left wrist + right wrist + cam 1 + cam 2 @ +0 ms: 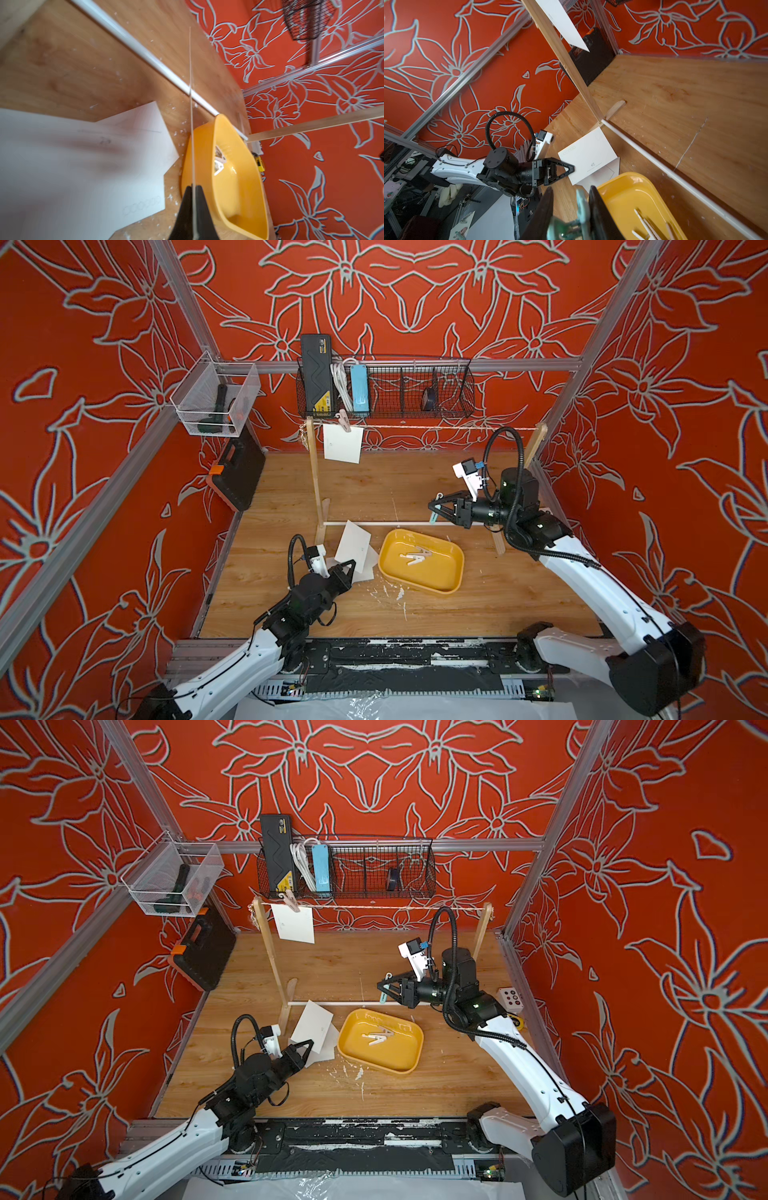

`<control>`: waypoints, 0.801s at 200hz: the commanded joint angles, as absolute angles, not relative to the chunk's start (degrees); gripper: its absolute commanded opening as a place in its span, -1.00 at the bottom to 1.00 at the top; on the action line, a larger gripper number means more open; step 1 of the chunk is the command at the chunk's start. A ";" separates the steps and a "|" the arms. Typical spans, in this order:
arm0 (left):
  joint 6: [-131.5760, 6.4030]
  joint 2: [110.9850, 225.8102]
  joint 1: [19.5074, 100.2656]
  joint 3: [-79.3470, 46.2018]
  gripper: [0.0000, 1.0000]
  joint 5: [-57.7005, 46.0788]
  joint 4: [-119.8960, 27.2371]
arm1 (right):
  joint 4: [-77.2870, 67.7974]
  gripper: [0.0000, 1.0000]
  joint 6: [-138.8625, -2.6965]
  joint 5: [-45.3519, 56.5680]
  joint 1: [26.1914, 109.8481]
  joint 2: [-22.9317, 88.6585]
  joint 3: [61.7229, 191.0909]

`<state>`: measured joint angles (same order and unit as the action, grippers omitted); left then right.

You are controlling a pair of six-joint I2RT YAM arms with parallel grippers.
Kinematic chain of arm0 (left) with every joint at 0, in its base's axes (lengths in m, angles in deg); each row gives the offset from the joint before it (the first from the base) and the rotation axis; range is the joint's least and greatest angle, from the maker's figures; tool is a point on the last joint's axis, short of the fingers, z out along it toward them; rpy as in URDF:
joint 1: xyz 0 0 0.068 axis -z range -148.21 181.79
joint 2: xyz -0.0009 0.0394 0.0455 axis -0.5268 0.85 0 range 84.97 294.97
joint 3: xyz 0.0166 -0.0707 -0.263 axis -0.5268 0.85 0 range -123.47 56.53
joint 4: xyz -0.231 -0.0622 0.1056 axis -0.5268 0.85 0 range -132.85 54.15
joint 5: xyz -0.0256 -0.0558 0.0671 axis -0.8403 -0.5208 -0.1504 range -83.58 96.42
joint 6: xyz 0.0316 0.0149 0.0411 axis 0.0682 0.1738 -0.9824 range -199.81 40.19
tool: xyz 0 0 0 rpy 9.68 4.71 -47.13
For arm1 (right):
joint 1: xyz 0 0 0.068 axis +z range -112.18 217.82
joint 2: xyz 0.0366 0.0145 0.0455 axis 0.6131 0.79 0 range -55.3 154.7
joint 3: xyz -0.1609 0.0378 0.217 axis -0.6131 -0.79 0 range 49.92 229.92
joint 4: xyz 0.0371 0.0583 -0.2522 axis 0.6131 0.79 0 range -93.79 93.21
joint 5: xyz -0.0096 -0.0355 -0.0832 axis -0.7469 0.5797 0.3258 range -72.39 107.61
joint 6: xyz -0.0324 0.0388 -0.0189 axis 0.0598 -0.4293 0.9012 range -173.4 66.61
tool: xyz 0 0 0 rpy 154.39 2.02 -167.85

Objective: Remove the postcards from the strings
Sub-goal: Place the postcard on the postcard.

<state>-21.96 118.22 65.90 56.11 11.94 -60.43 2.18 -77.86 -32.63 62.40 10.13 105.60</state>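
Near the tray (460, 568), left gripper (351, 565) pinches 1 postcard (353, 543) at its edge, seemingly light and bendable; right gripper (435, 506) pinches a clothespin (582, 207).

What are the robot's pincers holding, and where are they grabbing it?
Left pincer: a white postcard, pinched at its edge. Right pincer: a teal clothespin, squeezed between the fingers; exact spot unclear.

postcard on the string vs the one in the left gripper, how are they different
The hanging postcard is clipped to the string by a pink clothespin; the held postcard carries no clip and is pinched in the left gripper. The hanging postcard sits high by a wooden post; the held postcard is low, beside the yellow tray. Both are plain white rectangles.
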 commanded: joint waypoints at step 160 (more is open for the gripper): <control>-12.43 111.07 65.54 54.66 0.61 14.06 -41.42 | -3.63 -0.39 -75.17 -22.03 67.73 20.79 91.01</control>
<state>-14.14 111.78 65.85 56.06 14.95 -45.44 -2.45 -77.19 -25.07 67.16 19.13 92.05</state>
